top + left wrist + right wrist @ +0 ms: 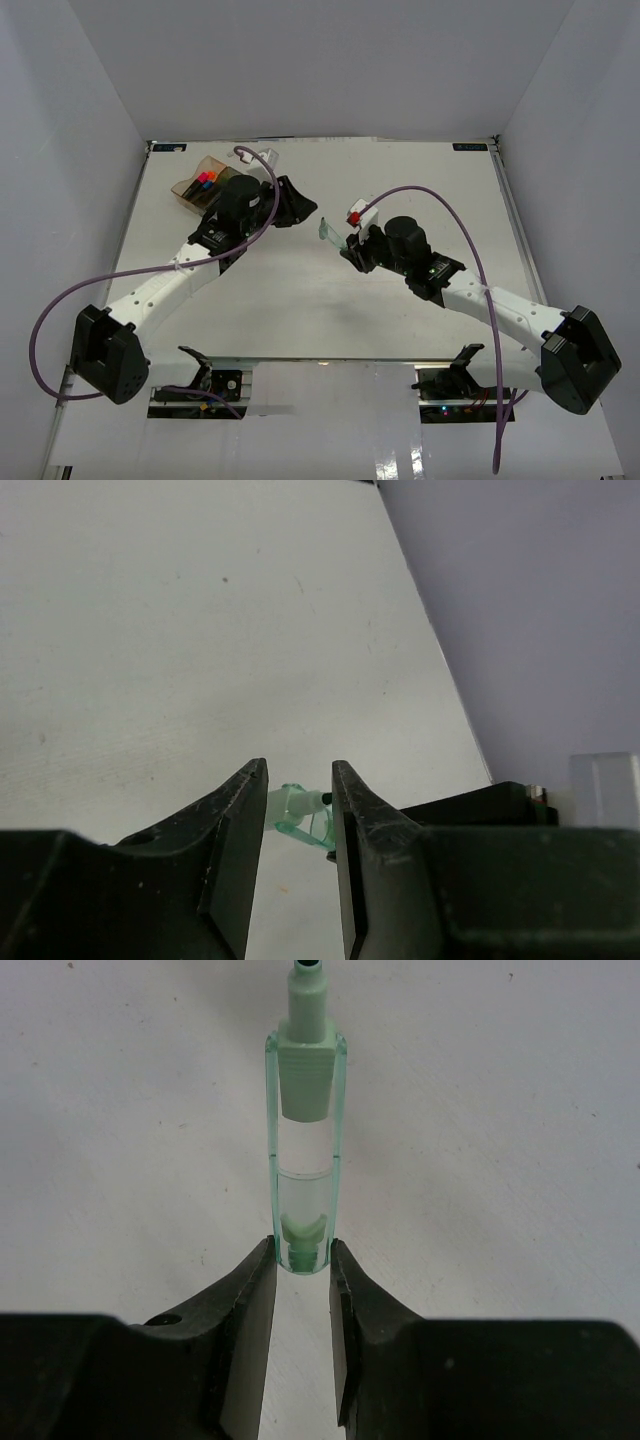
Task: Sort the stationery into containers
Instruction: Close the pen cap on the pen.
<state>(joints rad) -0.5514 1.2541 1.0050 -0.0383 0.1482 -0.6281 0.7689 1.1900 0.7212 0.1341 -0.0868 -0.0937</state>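
Observation:
My right gripper (347, 246) is shut on the capped end of a mint-green marker (328, 233) with a clear green cap, held above the table's middle. In the right wrist view the marker (305, 1140) sticks out straight ahead of the gripper (302, 1255). My left gripper (300, 210) is open and empty, just left of the marker and pointing at it. In the left wrist view the marker (300, 815) shows beyond the gap of that gripper (300, 780), not touching it. The organiser tray (188, 188) sits at the far left, behind the left arm, with several markers (204, 181) in its amber compartment.
A clear compartment (266, 157) of the tray lies near the back edge. White walls enclose the table on three sides. Purple cables loop over both arms.

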